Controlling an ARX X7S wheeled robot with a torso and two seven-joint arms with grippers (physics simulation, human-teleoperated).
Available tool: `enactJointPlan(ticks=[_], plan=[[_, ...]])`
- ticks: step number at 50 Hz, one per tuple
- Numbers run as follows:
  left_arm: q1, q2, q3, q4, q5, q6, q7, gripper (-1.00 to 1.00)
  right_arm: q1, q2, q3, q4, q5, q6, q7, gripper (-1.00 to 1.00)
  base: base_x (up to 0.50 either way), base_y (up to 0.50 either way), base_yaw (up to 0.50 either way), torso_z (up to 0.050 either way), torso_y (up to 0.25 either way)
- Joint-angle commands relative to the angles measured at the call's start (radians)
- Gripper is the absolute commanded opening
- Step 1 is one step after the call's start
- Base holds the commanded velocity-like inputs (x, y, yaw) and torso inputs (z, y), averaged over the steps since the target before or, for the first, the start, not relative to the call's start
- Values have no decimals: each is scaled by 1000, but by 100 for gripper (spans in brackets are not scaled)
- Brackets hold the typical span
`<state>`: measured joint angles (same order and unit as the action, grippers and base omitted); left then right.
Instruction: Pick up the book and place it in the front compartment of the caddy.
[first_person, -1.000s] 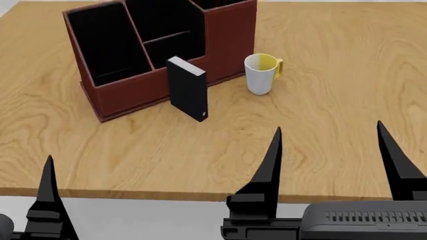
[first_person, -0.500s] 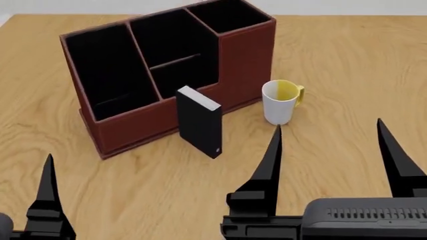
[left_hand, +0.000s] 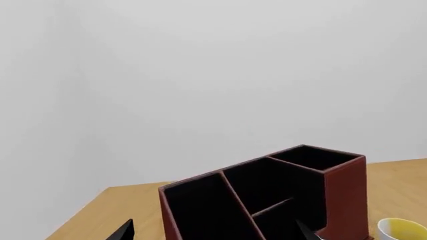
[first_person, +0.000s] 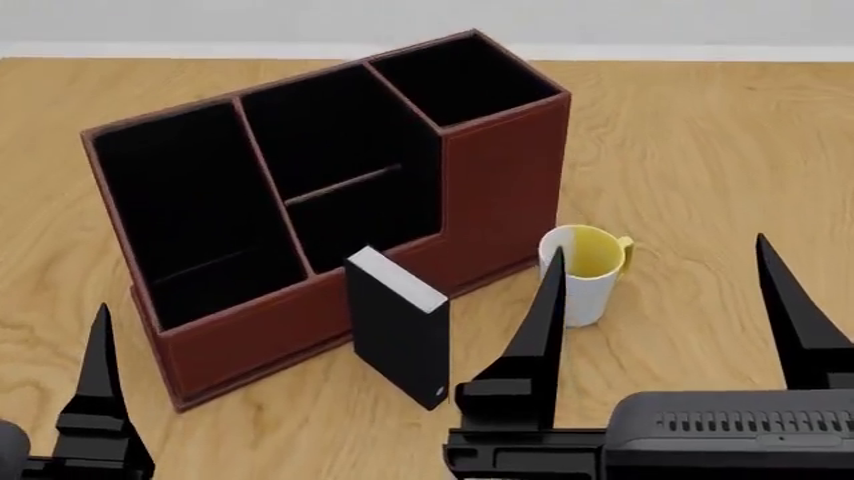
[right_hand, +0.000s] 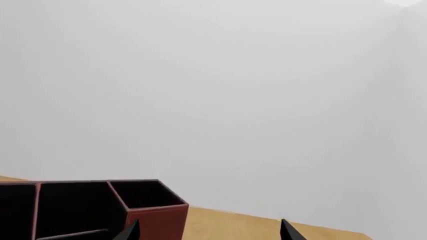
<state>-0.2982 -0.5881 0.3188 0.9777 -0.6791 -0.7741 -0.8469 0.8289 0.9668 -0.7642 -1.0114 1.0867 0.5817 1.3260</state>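
Observation:
The black book (first_person: 398, 345) with pale grey page edges stands upright on the table, right in front of the caddy's low front wall. The dark red caddy (first_person: 497, 170) stands at an angle; its front compartment (first_person: 363, 222) lies below a short crosswise red divider. My right gripper (first_person: 667, 310) is open and empty, low and near, to the right of the book. One finger (first_person: 96, 385) of my left gripper shows at the lower left. The left wrist view shows the left gripper (left_hand: 213, 233) open before the caddy (left_hand: 343, 195). The right wrist view shows the right gripper (right_hand: 210, 232) open.
A white mug (first_person: 583, 275) with a yellow inside stands just right of the caddy, behind my right gripper's left finger; it also shows in the left wrist view (left_hand: 403, 230). The wooden table (first_person: 721, 150) stretches to a pale wall behind. The caddy's right end shows in the right wrist view (right_hand: 157, 220).
The head view has moved in toward the table: caddy, book and mug sit lower and larger in it. Both grippers hold the same places in the view, still open.

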Motion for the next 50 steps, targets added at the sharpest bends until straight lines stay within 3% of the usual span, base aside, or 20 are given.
enactJointPlan(ticks=[1, 27, 50], plan=[[-4, 10, -27, 7, 2, 11, 19, 100, 19, -22, 17, 0, -16, 14, -11, 100, 395, 23, 0, 0, 0], [11, -8, -23, 10, 0, 40, 3, 100, 48, -36, -3, 1, 2, 41, 17, 100, 397, 76, 0, 0, 1], [10, -17, -11, -1, 3, 62, -1, 100, 66, -39, -19, 5, 15, 59, 32, 100, 359, 201, 0, 0, 1]])
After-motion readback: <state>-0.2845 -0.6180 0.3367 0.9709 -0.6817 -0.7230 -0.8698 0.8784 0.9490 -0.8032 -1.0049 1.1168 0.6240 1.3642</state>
